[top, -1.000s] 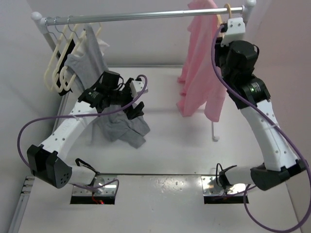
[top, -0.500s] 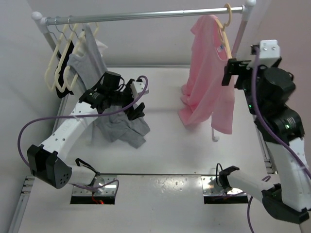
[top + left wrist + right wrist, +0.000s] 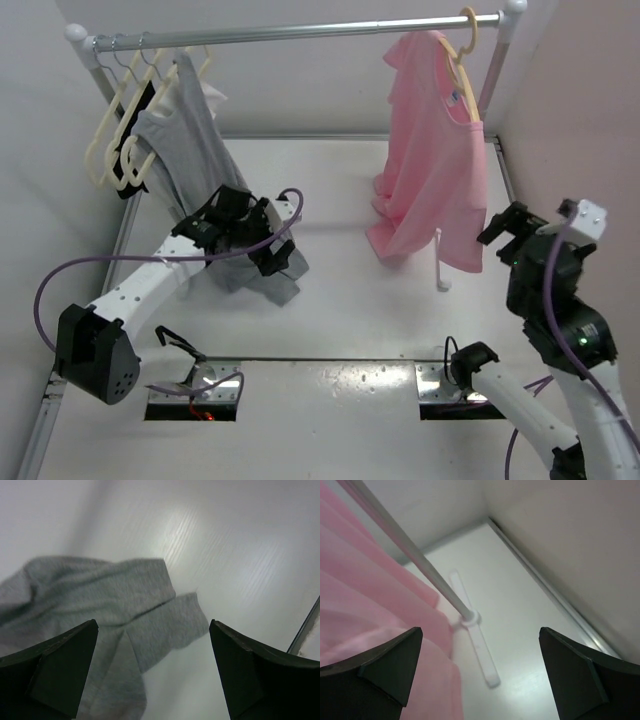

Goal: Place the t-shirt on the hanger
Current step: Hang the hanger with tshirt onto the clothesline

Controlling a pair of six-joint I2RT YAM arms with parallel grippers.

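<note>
Top external: pink t-shirt (image 3: 432, 160) lopsided on hanger (image 3: 463, 47); left hand (image 3: 278, 256), right hand (image 3: 506, 231) spread empty.

i see plain light pink on the t-shirt (image 3: 430, 150), which fills the view beside the left finger of my right jaws. the hanger (image 3: 462, 52) in it is peach-tan. under my left jaws a plain grey garment (image 3: 105, 605) lies on the white tabletop (image 3: 240, 545). both pairs of jaws are black. the other hangers (image 3: 115, 140) are cream, the rail (image 3: 300, 32) silver, the cables (image 3: 36, 300) purple.
</note>
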